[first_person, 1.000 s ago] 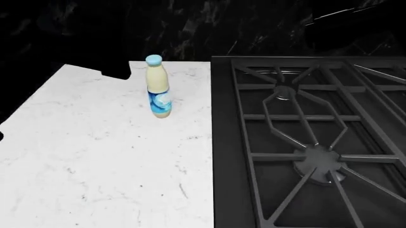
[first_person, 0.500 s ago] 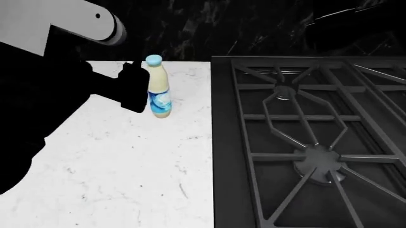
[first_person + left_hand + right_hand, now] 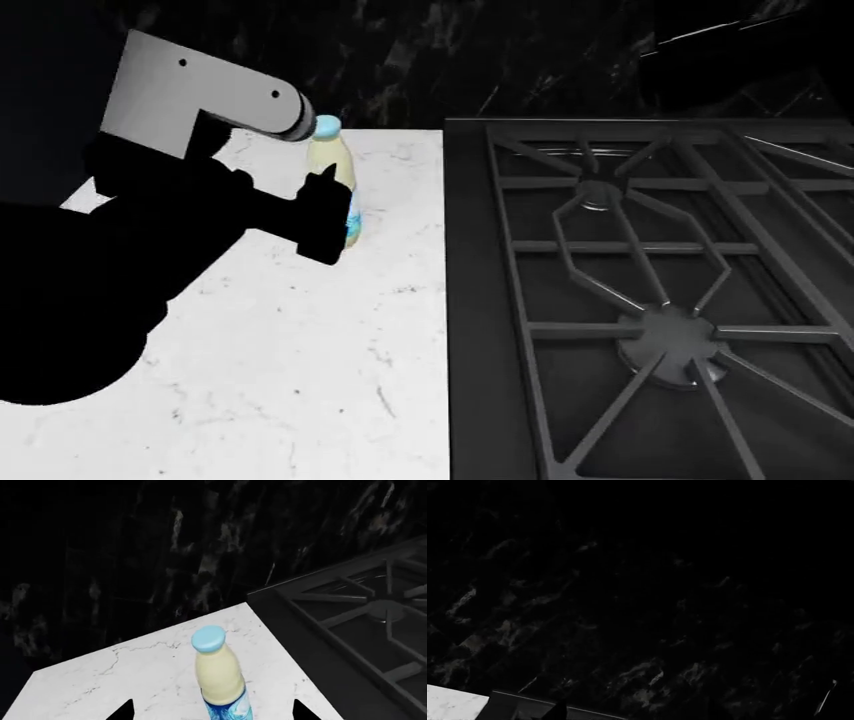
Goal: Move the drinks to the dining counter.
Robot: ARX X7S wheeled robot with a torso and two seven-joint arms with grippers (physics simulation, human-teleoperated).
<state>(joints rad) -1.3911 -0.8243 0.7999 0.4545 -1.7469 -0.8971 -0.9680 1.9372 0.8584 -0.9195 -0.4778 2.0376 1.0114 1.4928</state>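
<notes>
The left end effector [image 3: 324, 215], a matte black silhouette below a flat grey arm link, stands open, its two pointed fingertips [image 3: 124, 711] on either side of the cream bottle [image 3: 219, 677] without visibly touching it. The bottle is smooth and rounded, with a pale blue disc cap and a swirled blue label, upright on the white marble-look table [image 3: 334, 370] with faint grey veins, near its back edge and just beside the black stove [image 3: 641, 300] with angular cast-iron grates. The right end effector's [image 3: 627, 712] state cannot be told.
</notes>
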